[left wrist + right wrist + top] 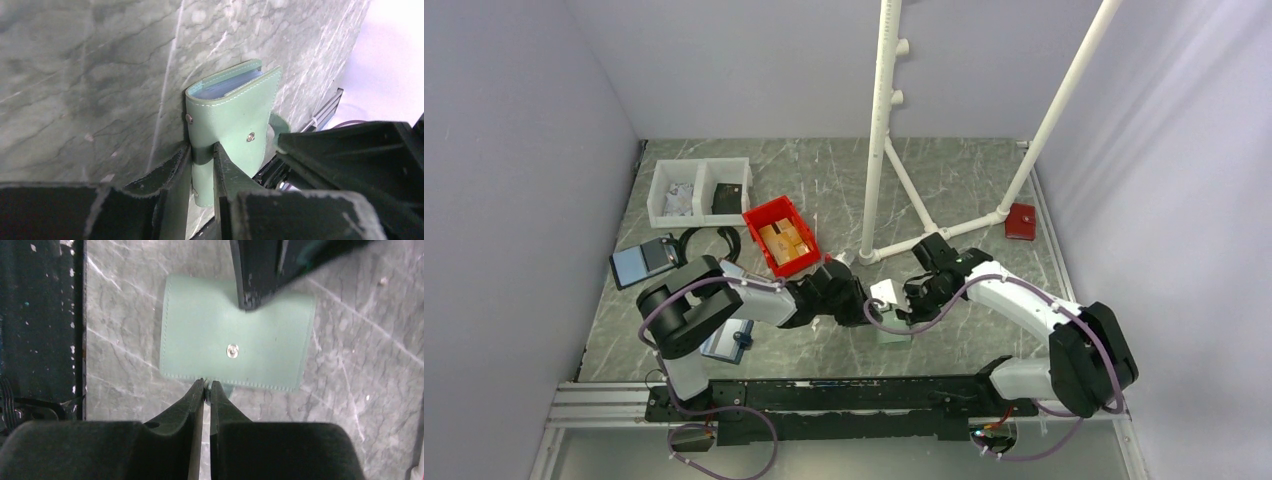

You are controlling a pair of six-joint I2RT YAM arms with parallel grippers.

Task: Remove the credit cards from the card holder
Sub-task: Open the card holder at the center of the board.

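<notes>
Left wrist view: left gripper (202, 147) jaws narrow, clamped across the folded spine of the card holder (235, 110), one finger on each side of the teal leather. Holder is tilted up off the table (984, 190), pale blue pocket edges showing at its top. Right gripper (206, 383) jaws nearly together, only a sliver between them, tips at the holder's near stitched edge just beside the small tab (277, 127); can't tell if the tab is pinched. Right wrist view has the closed cover face-on with a snap stud (232, 351) at centre, a left finger overlapping its far edge. Credit cards can't be made out, hidden inside the pockets. Top view puts the holder between both grippers at mid-table, near the black rail (844, 395) at the front edge, mostly covered by the arms. Bare marble to the right of the holder and behind it up to the white pipe frame (879, 130). Red bin (781, 237) sits near, just behind the left arm's wrist, white two-part tray (700, 190) further back-left. Dark folder (642, 262) lies left, another folder (727, 340) partly hidden under the left arm. Small red object (1021, 221) at far right, too small to identify.
</notes>
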